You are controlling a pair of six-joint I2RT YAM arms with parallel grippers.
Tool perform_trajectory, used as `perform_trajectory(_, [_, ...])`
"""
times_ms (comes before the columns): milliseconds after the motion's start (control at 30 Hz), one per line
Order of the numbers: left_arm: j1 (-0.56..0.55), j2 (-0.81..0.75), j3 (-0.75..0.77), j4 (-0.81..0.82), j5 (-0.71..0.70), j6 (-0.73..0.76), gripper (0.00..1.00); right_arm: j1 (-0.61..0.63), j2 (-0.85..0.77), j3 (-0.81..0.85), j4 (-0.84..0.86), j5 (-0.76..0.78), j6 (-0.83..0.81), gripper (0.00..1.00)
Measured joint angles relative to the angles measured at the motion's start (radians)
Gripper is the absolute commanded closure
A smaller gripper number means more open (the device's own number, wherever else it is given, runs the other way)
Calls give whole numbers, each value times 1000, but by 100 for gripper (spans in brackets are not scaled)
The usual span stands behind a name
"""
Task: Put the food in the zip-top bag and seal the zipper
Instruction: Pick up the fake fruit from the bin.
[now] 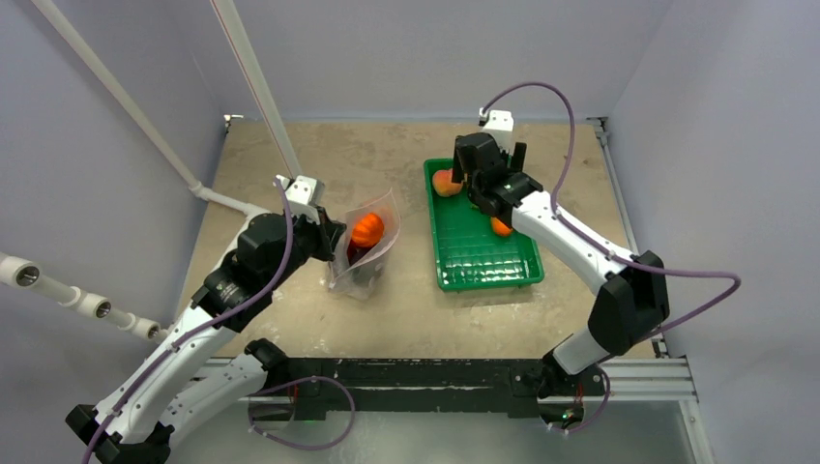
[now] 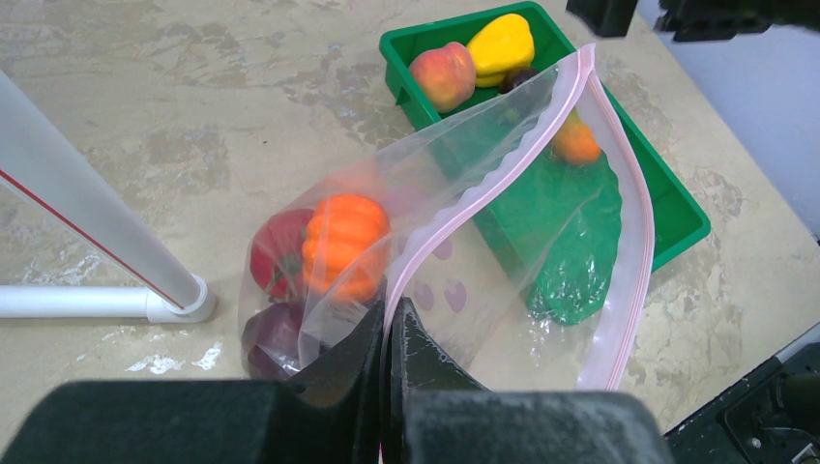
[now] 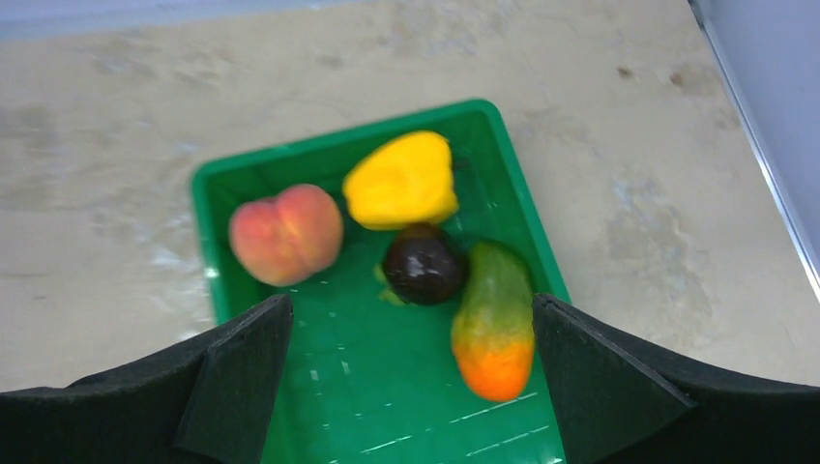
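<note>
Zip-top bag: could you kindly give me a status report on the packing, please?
Left gripper shut on zip-top bag rim, mouth open. Right gripper open above green tray. Three foods bagged, four in tray. Nothing blocking.

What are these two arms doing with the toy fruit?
The left gripper is pinched shut on the edge of the zip-top bag, holding it up; an orange pumpkin, a red piece and a purple piece are inside. The right gripper hangs open over the green tray, where a peach, yellow pepper, dark plum and green-orange fruit lie. The zipper is unsealed.
</note>
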Motion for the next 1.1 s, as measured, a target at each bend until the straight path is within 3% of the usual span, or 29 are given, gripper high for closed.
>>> perform_trajectory(400, [0,-1,0,0,7,0,100,-95,111,-168,21,35,65,7])
perform_trajectory(1100, [0,-2,0,0,12,0,100,-205,222,-296,212,-112,76,13])
